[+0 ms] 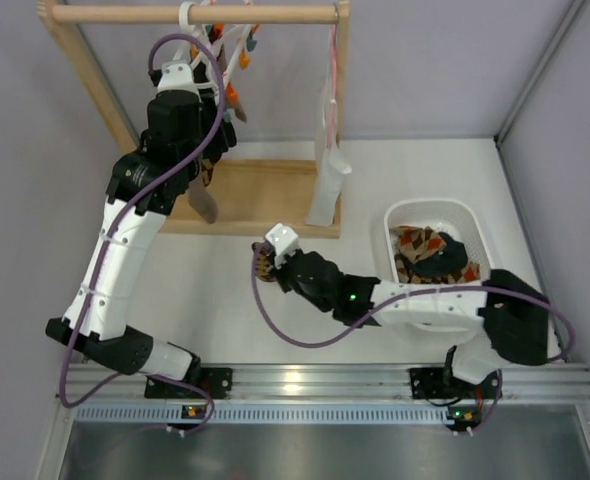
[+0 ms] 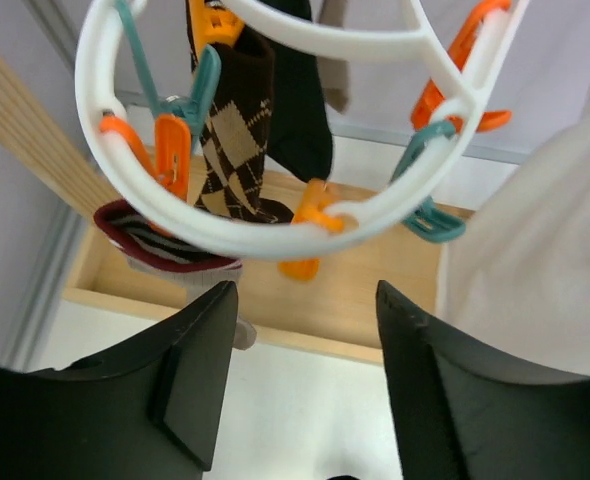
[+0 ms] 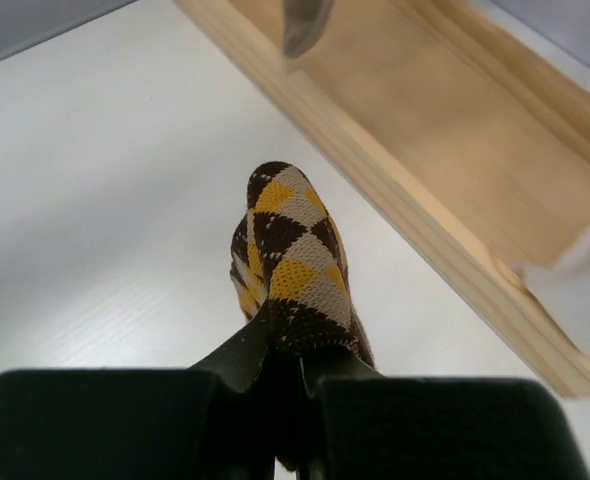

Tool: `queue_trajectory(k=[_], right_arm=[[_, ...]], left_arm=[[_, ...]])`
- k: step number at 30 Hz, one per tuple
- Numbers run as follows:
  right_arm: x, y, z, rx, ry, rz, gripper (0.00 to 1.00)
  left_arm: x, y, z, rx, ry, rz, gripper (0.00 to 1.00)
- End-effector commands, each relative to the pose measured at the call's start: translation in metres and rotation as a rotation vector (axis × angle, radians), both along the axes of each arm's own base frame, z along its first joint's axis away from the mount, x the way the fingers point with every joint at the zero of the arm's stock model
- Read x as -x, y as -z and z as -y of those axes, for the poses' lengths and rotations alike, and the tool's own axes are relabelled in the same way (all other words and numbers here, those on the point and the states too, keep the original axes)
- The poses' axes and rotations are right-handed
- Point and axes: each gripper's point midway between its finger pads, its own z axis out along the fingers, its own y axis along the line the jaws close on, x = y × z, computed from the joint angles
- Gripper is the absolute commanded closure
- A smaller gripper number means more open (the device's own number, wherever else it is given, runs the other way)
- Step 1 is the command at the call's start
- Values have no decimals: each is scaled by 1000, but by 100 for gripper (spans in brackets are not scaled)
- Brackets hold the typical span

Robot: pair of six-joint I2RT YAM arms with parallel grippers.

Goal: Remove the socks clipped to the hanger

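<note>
The white ring hanger (image 1: pixel 215 45) hangs from the rail at the back left. In the left wrist view the hanger (image 2: pixel 275 235) has orange and teal clips that hold a diamond-checked sock (image 2: pixel 233 140), a black sock (image 2: pixel 300 110) and a sock with a dark red cuff (image 2: pixel 165 240). My left gripper (image 2: pixel 305 330) is open and empty just below the ring (image 1: pixel 218 135). My right gripper (image 1: pixel 265 262) is shut on a brown, tan and yellow diamond-checked sock (image 3: pixel 295 260), held low over the white table in front of the frame's base.
The wooden rail frame (image 1: pixel 265 190) stands at the back, and a white cloth with a pink strap (image 1: pixel 330 170) hangs on its right post. A white basket (image 1: pixel 435 205) at the right holds several socks (image 1: pixel 430 255).
</note>
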Motion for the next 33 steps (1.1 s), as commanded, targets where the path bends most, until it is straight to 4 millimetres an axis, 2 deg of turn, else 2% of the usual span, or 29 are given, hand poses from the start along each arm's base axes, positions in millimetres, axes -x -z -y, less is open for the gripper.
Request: queue_trajectory(k=[1, 2, 3, 4, 5, 6, 7, 8, 10, 11, 12, 13, 14, 16, 17, 18, 21, 22, 23, 25, 26, 29, 30, 33], right_arm=[[8, -44, 48, -114, 119, -10, 100], [10, -59, 66, -138, 142, -5, 100], [9, -43, 87, -84, 194, -24, 100], [10, -41, 101, -67, 220, -27, 100], [9, -54, 120, -98, 272, -24, 100], [10, -39, 140, -21, 311, -39, 100], [8, -40, 153, -13, 346, -43, 100], [8, -49, 170, -44, 398, -47, 100], [8, -45, 200, 10, 462, -60, 100], [9, -55, 217, -26, 508, -61, 100], [7, -58, 229, -33, 538, -65, 100], [10, -62, 247, -35, 560, -69, 100], [7, -66, 261, -58, 609, -71, 100], [5, -69, 285, -52, 667, -71, 100], [0, -78, 304, -89, 726, -65, 100], [-1, -80, 315, -92, 758, -65, 100], [-11, -85, 360, -77, 914, -45, 100], [-15, -83, 372, -38, 961, -40, 100], [-19, -84, 398, -10, 1066, -40, 100], [-27, -78, 413, 42, 1113, -67, 100], [-34, -79, 430, 27, 1172, -72, 100], [-53, -67, 440, 26, 1160, -126, 100], [-63, -61, 440, 30, 1156, -148, 100], [-84, -36, 440, 6, 1134, -238, 98]], left_arm=[[24, -13, 11, 97, 89, 32, 37], [26, -8, 12, 111, 96, 21, 32], [35, -12, 14, 128, 125, 32, 29], [40, -13, 14, 141, 132, 36, 23], [43, -7, 15, 151, 141, 23, 19], [56, -14, 14, 171, 163, 45, 9], [61, -14, 14, 181, 173, 46, 2], [65, 0, 15, 179, 181, 15, 2], [86, 0, 9, 199, 197, 35, 2], [94, 3, 5, 203, 193, 37, 2], [98, 23, 3, 189, 187, 0, 2], [112, 21, -6, 190, 177, 28, 2], [117, 26, -10, 183, 171, 28, 2], [125, 52, -15, 163, 165, -11, 2], [133, 56, -19, 162, 164, -4, 2], [135, 68, -19, 155, 165, -26, 2], [146, 81, -24, 152, 167, -29, 2], [148, 94, -26, 144, 158, -52, 2], [152, 93, -31, 144, 141, -33, 2], [157, 103, -39, 144, 108, -35, 2], [164, 101, -49, 146, 72, -5, 2], [171, 106, -61, 147, 21, 24, 2], [176, 104, -69, 145, -9, 50, 2], [182, 114, -81, 142, -63, 62, 2]])
